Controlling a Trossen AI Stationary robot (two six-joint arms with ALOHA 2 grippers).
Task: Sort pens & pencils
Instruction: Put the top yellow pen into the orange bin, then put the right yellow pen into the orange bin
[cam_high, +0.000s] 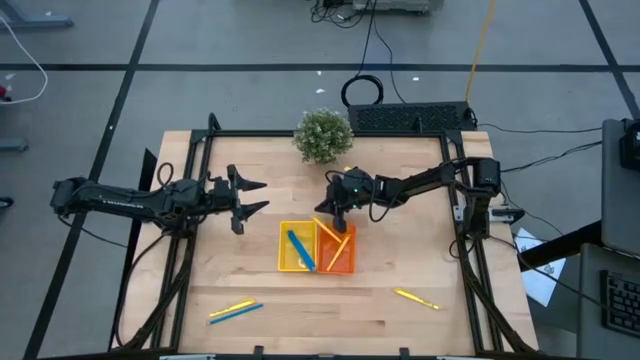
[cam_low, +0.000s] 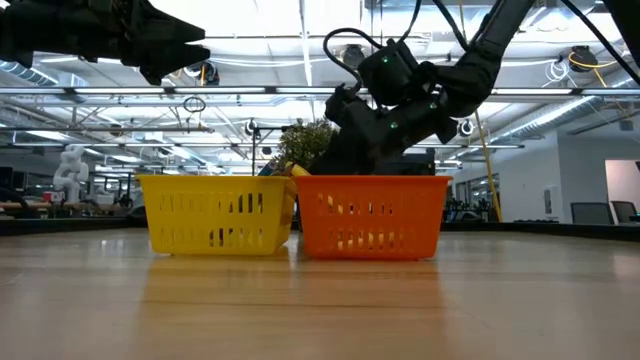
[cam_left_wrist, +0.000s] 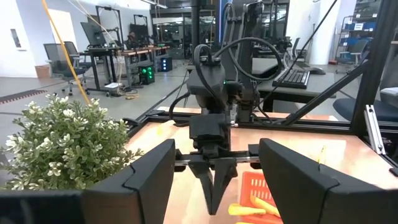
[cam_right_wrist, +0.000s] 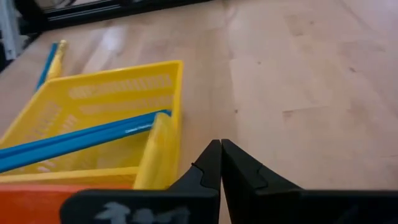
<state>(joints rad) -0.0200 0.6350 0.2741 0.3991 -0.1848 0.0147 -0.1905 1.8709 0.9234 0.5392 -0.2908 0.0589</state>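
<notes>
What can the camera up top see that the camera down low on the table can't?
Only the top camera shows the loose yellow pen and the blue-and-yellow pair on the table. Only the low camera shows the room's ceiling lights behind. Both show the yellow basket, the orange basket, the little plant and the right claw, shut, above the orange basket.
</notes>
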